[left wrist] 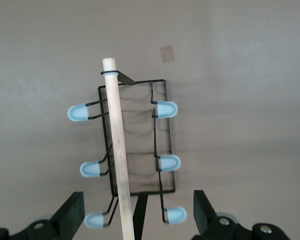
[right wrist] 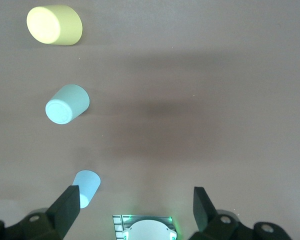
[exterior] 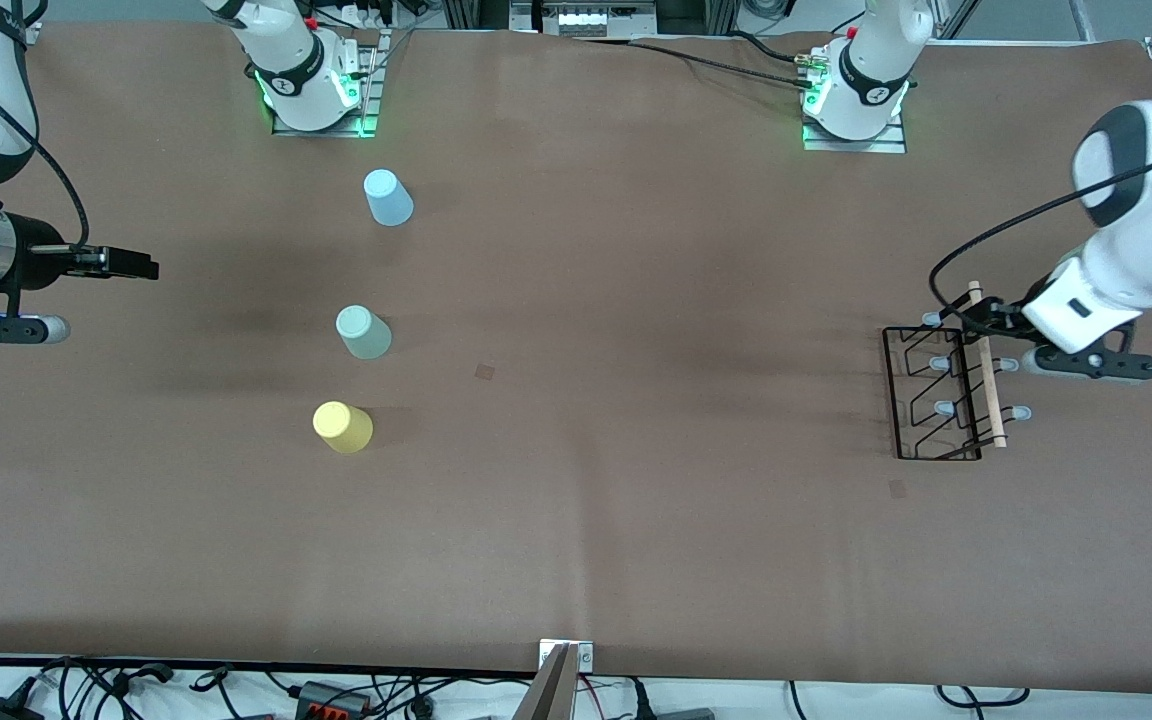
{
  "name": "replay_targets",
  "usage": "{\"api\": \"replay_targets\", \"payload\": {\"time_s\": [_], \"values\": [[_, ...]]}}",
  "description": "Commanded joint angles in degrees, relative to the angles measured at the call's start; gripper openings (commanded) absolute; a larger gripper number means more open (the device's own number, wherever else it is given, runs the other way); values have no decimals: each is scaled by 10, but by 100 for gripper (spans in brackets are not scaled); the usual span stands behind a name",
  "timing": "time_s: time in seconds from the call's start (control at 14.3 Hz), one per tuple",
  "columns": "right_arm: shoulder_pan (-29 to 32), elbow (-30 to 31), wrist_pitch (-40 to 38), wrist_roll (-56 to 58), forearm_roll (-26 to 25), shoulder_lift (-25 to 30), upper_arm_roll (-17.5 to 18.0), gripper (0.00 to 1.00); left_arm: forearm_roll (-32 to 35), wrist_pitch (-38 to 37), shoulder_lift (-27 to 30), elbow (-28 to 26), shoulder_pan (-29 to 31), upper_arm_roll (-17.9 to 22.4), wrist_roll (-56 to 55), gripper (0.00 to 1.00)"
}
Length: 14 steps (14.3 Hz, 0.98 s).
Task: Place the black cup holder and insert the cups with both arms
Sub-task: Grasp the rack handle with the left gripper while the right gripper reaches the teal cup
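The black cup holder (exterior: 941, 392) sits on the brown tabletop (exterior: 636, 500) at the left arm's end. It is a rectangular frame of thin black wire, topped by a round, pale wooden rod (exterior: 988, 370), with rounded pale blue caps on its pegs. The front view shows only some of those pegs clearly; the left wrist view shows all six, three to each side of the black cup holder (left wrist: 135, 145), and the rod (left wrist: 119, 150) running the frame's length through a small black loop at one end. A small darker square patch (left wrist: 166, 53) marks the cloth just past that end.

The left pincer (exterior: 976, 318) is at the holder's end nearest the robot bases. Its fingers (left wrist: 72, 212) stand apart, one each side of the rod and frame, gripping nothing.

Well away from the holder, toward the right arm's end, three smooth tapered plastic cups stand upside down in a loose line: the pale blue cup (exterior: 388, 197) nearest the bases, the mint green cup (exterior: 363, 332) in the middle, the yellow cup (exterior: 342, 427) nearest the front camera. The right wrist view shows their flat closed bottoms.

The right pincer (exterior: 131, 265) waits in the air at the table's edge, farthest from the holder; its fingers (right wrist: 65, 207) are spread wide and empty.

No writing is readable.
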<state>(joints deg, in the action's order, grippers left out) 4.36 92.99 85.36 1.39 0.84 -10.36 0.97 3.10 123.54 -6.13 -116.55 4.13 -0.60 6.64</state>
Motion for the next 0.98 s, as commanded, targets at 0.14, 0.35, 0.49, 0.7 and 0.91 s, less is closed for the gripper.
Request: {"api": "replay_targets", "payload": {"time_s": [0.14, 0.35, 0.49, 0.7, 0.91], "values": [[1, 28, 10, -4, -8, 22, 3, 100, 9, 172, 9, -100, 18, -4, 13, 83], [-2, 79, 65, -16, -8, 35, 3, 100, 9, 176, -5, -99, 19, -3, 8, 71], [-3, 91, 85, -39, -7, 39, 5, 100, 9, 176, -11, -99, 27, -4, 8, 62], [-27, 199, 208, -101, -2, 67, 8, 100, 8, 176, -20, -97, 28, -4, 5, 54], [-73, 313, 395, -174, -4, 72, 9, 100, 8, 175, -27, -95, 33, -4, 4, 41]]}}
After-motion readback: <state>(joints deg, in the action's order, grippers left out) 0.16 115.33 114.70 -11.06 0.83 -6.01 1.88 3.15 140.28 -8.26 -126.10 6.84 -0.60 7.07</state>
